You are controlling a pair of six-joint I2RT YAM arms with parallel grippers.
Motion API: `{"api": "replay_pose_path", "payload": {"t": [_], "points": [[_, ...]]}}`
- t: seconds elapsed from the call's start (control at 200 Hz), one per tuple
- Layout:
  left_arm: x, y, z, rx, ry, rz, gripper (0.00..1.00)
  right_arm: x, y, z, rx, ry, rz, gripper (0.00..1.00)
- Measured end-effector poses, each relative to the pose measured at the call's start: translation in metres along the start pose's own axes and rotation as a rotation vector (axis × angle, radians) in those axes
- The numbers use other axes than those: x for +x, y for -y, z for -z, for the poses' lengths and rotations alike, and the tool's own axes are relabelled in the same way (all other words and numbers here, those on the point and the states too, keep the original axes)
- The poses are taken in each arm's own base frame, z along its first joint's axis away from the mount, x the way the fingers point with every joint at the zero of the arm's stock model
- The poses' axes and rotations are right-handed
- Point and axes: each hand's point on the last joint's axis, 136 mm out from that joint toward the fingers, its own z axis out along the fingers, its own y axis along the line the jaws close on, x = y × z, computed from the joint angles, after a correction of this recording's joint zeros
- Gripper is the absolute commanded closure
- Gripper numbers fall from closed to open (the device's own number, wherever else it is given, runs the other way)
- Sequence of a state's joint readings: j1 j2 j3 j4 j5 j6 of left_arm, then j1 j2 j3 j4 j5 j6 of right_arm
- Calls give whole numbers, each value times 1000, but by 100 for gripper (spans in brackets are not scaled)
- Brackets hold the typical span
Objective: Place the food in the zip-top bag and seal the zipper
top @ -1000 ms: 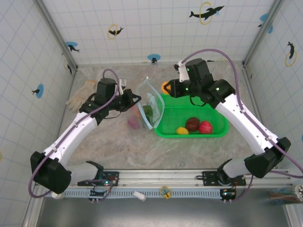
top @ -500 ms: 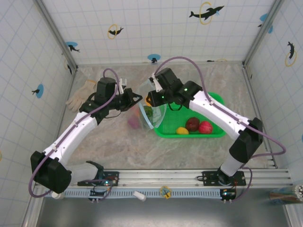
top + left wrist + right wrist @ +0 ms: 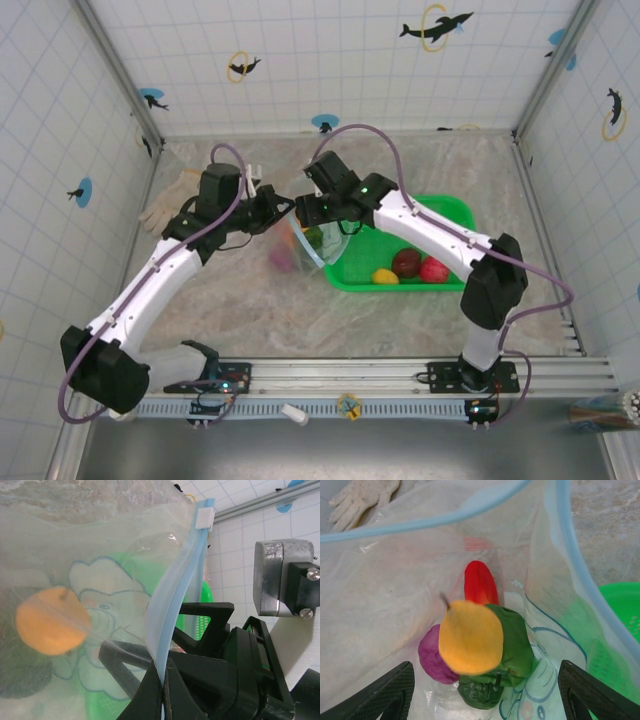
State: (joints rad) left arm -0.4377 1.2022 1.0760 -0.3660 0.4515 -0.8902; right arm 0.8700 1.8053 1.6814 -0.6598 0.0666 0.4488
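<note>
The place is a robot test cell in a lab. White gridded wall panels with printed dolphin stickers box in a marble-look tabletop, framed by bare metal posts. Two white-and-black robot arms, left and right, are bolted to a metal rail along the near edge, with purple cables and exposed circuit boards. The toy fruit in the green basket is plastic.

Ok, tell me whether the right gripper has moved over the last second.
Yes. The right gripper swung left, from above the far-left corner of the green basket to over the open mouth of the zip-top bag.
</note>
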Motion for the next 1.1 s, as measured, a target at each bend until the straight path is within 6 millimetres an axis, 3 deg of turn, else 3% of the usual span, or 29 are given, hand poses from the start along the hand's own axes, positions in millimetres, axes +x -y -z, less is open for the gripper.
{"api": "replay_pose_path", "payload": {"t": [0.115, 0.275, 0.365, 0.465, 0.611, 0.826, 0.926, 1.101], "points": [[0, 1, 1, 2, 2, -1, 100, -9, -5, 17, -25, 37, -2, 26], [0, 0, 1, 2, 2, -2, 100, -27, -4, 70, -74, 153, -20, 30], [0, 0, 1, 2, 1, -2, 100, -33, 11, 99, -74, 216, -48, 32], [1, 0, 1, 2, 1, -2, 100, -29, 36, 115, -46, 244, -90, 34], [1, -1, 1, -1, -1, -3, 100, -1, 84, 109, 72, 186, -170, 33], [6, -8, -2, -13, -13, -2, 100, 80, 165, 85, 257, -36, -327, 31], [7, -11, -3, -17, -16, -1, 100, 109, 177, 78, 285, -137, -362, 27], [8, -11, -3, -17, -19, -7, 100, 130, 187, 60, 321, -249, -394, 26]]}}
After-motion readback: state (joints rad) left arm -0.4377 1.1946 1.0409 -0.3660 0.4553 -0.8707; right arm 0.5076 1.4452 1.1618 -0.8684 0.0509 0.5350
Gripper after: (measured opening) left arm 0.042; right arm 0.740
